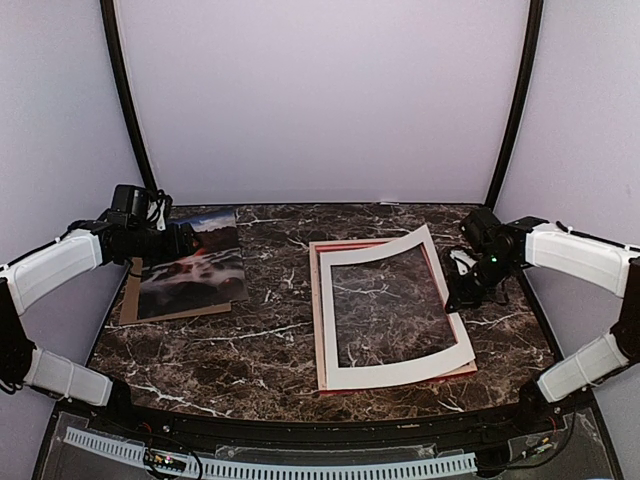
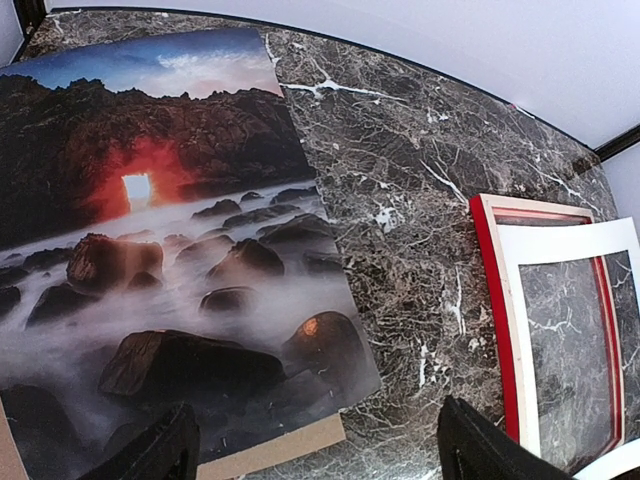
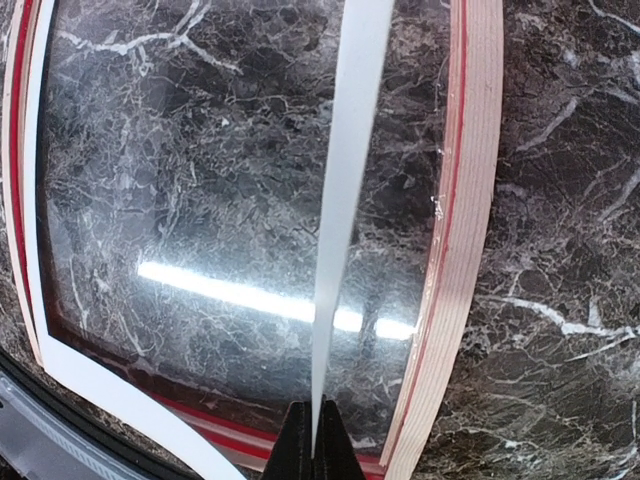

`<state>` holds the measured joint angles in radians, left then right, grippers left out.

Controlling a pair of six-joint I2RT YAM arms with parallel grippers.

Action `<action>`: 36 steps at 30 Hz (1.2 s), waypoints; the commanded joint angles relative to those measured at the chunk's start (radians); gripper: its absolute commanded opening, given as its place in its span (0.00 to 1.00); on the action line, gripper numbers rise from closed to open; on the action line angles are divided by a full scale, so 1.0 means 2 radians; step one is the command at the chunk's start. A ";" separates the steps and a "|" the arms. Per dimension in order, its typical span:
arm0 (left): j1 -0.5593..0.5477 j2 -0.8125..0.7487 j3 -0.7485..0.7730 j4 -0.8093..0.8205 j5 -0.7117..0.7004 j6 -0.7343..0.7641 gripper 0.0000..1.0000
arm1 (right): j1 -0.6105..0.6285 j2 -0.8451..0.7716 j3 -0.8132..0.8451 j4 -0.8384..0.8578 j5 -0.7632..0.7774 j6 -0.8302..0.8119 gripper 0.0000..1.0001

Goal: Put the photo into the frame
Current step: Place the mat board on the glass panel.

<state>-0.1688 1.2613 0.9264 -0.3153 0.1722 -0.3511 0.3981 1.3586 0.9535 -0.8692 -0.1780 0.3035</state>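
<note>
The photo [image 1: 190, 265] lies flat at the left on a brown backing board [image 1: 128, 300]; its red glow and misty rocks fill the left wrist view [image 2: 170, 230]. My left gripper [image 1: 185, 240] hovers open and empty over the photo's right corner [image 2: 315, 445]. The red frame [image 1: 318, 310] lies face down at centre right, with pale wood edges [image 3: 470, 200]. My right gripper [image 1: 462, 290] is shut on the right edge of the white mat border [image 3: 350, 150] and holds that side lifted off the frame [image 2: 492, 290].
A clear sheet [image 3: 200, 200] lies inside the frame and reflects a light strip. The mat [image 1: 395, 375] curls up on its right side. The dark marble table [image 1: 260, 350] ends at a black rim in front; white walls enclose the back.
</note>
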 commanded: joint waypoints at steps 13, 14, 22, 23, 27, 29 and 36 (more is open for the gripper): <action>-0.004 -0.011 -0.006 -0.006 0.005 -0.004 0.92 | -0.017 0.028 0.012 0.058 0.020 0.002 0.00; -0.005 -0.011 -0.006 -0.006 0.006 -0.005 0.92 | -0.018 0.029 0.012 0.058 0.019 0.000 0.00; -0.009 -0.012 -0.006 -0.004 0.009 -0.005 0.99 | -0.018 0.041 0.007 0.070 0.011 -0.003 0.00; -0.009 -0.012 -0.006 -0.004 0.010 -0.005 0.99 | -0.018 0.042 0.006 0.071 0.008 -0.003 0.00; -0.010 -0.011 -0.005 -0.004 0.010 -0.005 0.99 | -0.018 0.050 0.004 0.077 0.010 -0.005 0.00; -0.011 -0.010 -0.005 -0.003 0.010 -0.006 0.99 | -0.018 0.052 0.006 0.080 0.011 -0.003 0.00; -0.014 -0.009 -0.003 -0.004 0.008 -0.006 0.99 | -0.018 0.051 0.003 0.082 0.004 0.003 0.00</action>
<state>-0.1875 1.2613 0.9264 -0.3153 0.1829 -0.3603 0.3664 1.4624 0.9539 -0.7364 -0.1627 0.3042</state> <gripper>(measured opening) 0.990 0.011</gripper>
